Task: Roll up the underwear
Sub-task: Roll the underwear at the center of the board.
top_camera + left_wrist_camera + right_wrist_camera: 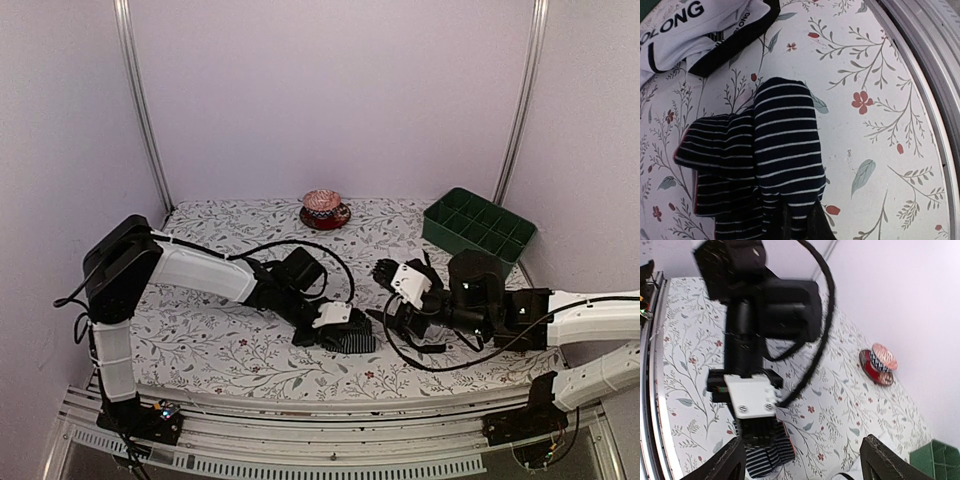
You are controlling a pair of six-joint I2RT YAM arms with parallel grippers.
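A floral tablecloth [230,350] under pale lilac walls [330,90] carries one green tray [478,228], two briefs and one red saucer [325,215] holding one patterned cup [321,200]. The tray sits at the upper right of the top view (what its cells hold cannot be made out). The striped briefs [785,150] lie folded over at centre, with the left gripper [799,220] clenched on their edge. The white briefs [695,30] lie near them, upper left in the left-wrist view. The right gripper [805,442] is released, its fingers spread wide.
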